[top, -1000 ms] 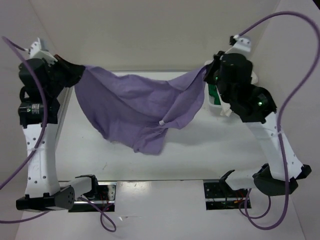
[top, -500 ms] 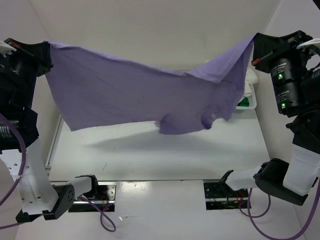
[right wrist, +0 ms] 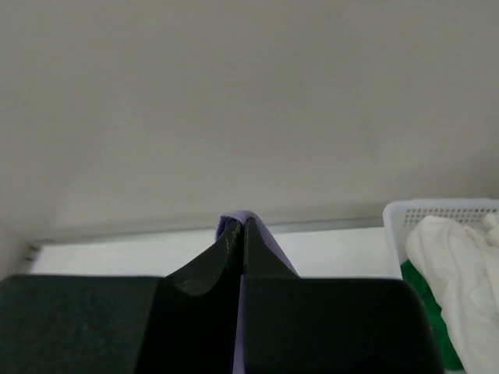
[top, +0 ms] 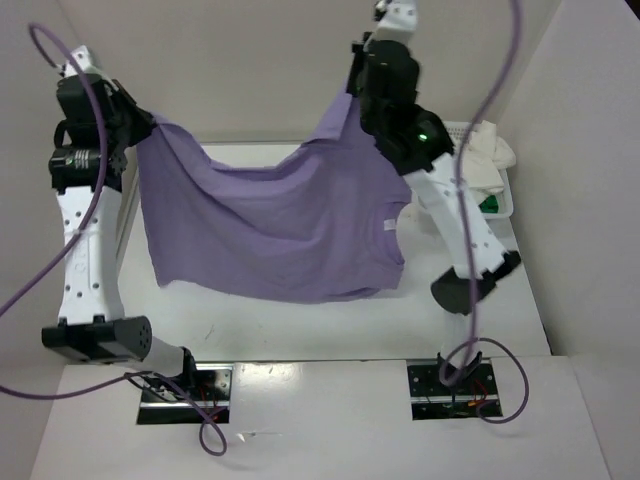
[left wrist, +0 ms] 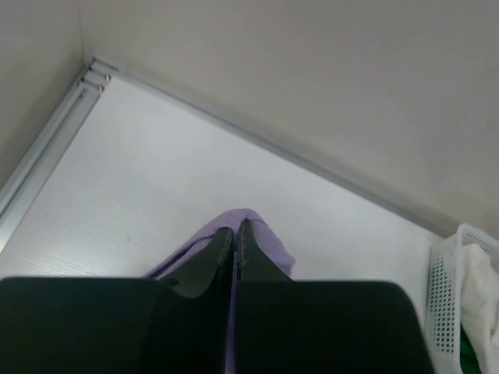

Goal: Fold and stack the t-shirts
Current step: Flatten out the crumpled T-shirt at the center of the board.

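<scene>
Left hand [top: 143,126] and right hand [top: 352,100] each pinch a thin edge of the lavender t-shirt [top: 280,225] over the worktop [top: 300,325]; either slim hold could slip, dropping it crumpled.

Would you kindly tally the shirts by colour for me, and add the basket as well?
Purple shirt, held up: 1
White shirt, in the basket: 1
Green shirt, in the basket: 1
Basket: 1
Total: 4
</scene>
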`<state>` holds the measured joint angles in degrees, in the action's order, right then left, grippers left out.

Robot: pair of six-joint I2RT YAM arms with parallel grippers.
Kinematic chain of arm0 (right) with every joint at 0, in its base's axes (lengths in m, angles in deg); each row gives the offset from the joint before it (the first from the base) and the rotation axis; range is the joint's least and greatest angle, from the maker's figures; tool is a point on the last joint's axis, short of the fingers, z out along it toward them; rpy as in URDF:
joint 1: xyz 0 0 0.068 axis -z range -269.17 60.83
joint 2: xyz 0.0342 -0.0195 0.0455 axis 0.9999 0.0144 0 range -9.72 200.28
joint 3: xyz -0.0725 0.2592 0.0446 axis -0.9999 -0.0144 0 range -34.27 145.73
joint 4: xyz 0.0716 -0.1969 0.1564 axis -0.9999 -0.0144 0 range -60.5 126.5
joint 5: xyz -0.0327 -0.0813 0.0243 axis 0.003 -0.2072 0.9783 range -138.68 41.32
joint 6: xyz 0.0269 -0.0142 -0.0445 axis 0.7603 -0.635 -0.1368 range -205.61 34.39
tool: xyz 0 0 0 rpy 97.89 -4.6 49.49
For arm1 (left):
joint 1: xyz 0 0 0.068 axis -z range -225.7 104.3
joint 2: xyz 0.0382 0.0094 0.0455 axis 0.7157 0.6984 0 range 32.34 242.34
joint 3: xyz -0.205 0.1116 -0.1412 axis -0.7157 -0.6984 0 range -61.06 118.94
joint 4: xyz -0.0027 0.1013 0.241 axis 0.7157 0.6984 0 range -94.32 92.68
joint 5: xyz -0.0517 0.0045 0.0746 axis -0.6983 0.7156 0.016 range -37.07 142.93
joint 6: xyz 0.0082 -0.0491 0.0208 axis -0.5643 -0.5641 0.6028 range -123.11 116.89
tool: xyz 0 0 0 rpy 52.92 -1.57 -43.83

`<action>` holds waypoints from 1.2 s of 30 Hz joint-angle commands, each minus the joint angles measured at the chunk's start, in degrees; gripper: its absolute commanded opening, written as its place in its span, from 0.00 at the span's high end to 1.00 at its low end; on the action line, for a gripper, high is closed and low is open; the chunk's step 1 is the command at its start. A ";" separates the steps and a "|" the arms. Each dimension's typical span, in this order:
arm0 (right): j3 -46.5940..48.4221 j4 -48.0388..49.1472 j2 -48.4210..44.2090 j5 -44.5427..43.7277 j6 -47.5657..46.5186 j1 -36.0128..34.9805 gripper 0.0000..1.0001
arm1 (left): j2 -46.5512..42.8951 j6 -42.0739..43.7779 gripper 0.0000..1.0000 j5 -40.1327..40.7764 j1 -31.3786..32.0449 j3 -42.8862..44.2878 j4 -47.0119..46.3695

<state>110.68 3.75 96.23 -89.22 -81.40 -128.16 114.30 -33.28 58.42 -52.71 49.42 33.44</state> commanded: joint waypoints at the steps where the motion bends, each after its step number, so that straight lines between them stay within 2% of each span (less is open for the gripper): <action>1: 5.88 0.77 2.77 5.19 0.80 1.98 0.99 | 0.31 0.11 1.00 -3.21 -0.29 2.72 -3.31; 5: 9.56 -1.61 -0.99 7.30 2.90 1.98 0.99 | -1.26 -1.90 1.00 -7.51 -0.29 5.01 -3.30; 7: 6.77 -0.92 -5.03 7.06 2.91 0.06 0.99 | -3.55 -2.61 1.00 -8.92 -0.29 6.15 -2.78; 8: 4.67 0.05 -10.19 5.57 2.22 -1.69 0.99 | -4.69 -2.61 1.00 -8.92 -0.29 6.15 -2.78; 9: 0.47 1.28 -12.59 3.47 -0.14 -6.85 0.99 | -7.13 -2.61 1.00 -8.92 -0.29 6.15 -2.78; 11: -0.72 3.13 -15.85 -4.24 -2.88 -13.11 0.99 | -9.00 -2.61 1.00 -8.92 -0.29 6.15 -1.73; 15: 5.42 7.60 -16.65 -17.27 -11.92 -26.64 0.99 | -10.76 -2.61 1.00 -8.40 -0.29 9.31 -1.20; 16: 5.44 9.53 -16.05 -19.73 -17.51 -31.20 0.99 | -10.76 -2.61 1.00 -7.88 -0.29 10.02 -1.20; 18: 8.49 12.88 -15.08 -23.35 -20.81 -34.04 0.99 | -10.76 -2.61 1.00 -7.26 -0.29 12.12 -1.20; 29: 8.95 26.76 -12.88 -18.18 -31.45 -34.67 0.99 | -7.60 -0.32 1.00 -3.48 -0.29 17.93 -1.20; 30: 8.95 28.95 -12.88 -18.18 -35.28 -34.67 0.99 | -6.73 -0.32 1.00 -3.48 -0.29 18.63 -1.20; 31: 8.95 32.80 -12.01 -18.18 -36.80 -34.67 0.99 | -6.72 -0.32 1.00 -3.48 -0.29 18.64 -1.20; 34: 6.68 35.54 -11.38 -17.03 -38.65 -34.67 0.99 | -5.05 0.20 1.00 -2.95 -0.29 17.16 -1.72; 36: 3.95 34.26 -10.85 -15.82 -36.74 -31.43 0.99 | -3.82 0.20 1.00 -2.43 -0.29 14.61 -2.86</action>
<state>116.25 31.95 85.45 -107.69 -115.19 -161.44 109.99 -34.57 54.38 -52.71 65.44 34.10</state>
